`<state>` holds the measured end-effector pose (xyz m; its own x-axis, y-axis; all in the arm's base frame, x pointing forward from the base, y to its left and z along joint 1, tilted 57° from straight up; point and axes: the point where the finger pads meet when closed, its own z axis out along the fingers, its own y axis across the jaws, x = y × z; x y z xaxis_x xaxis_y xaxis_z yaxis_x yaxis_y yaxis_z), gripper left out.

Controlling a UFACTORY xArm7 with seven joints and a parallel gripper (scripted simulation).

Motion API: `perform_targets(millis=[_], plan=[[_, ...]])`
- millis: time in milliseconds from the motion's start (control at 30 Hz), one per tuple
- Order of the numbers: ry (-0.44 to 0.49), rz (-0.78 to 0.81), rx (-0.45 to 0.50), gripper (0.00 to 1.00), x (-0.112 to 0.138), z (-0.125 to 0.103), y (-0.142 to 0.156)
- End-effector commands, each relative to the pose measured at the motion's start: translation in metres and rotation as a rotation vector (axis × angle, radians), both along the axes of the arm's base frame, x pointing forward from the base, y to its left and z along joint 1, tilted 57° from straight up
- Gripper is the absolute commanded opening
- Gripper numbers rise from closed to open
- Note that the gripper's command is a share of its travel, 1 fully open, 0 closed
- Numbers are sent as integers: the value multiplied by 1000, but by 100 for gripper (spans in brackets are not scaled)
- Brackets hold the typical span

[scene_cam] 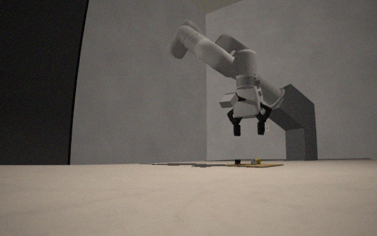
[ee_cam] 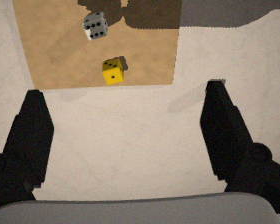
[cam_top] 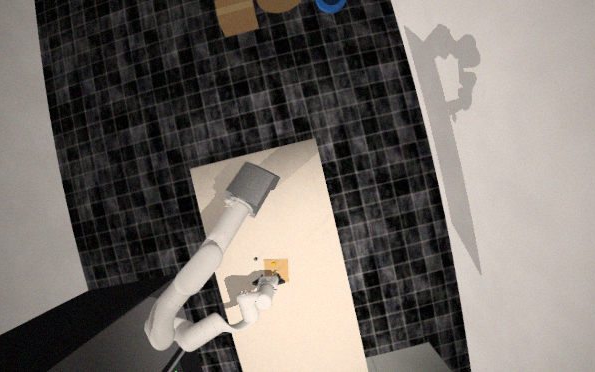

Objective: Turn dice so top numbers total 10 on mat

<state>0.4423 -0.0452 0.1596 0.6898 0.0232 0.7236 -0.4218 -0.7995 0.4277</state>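
On the pale table (cam_top: 312, 320), the gripper (scene_cam: 249, 129) hangs fully open and empty above the mat (ee_cam: 51, 43) (grey die (ee_cam: 95, 26) and yellow die (ee_cam: 112, 71) on it), the black die (cam_top: 255, 258) lying off the mat to its left.

Black fingers on a white and grey gripper (scene_cam: 248, 129). Ahead of the fingertips, tan mat (ee_cam: 51, 43), part under dark shadow. On it a yellow die (ee_cam: 112, 71) with dark pips nearest the fingers, a grey-white die (ee_cam: 95, 26) with black pips beyond. A black die (cam_top: 255, 258) lies off the mat, on the cream table (cam_top: 312, 310). Arm (cam_top: 202, 265) white. Floor (cam_top: 132, 100) black-and-grey checked tiles. Walls pale grey.
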Motion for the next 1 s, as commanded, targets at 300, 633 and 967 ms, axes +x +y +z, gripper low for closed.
perform_targets(millis=[300, 633, 967], plan=[[-276, -231, 249, 100, -19, 0, -33], [-449, -386, 418, 100, -33, -3, -51], [-665, -582, 639, 100, -52, -9, -70]])
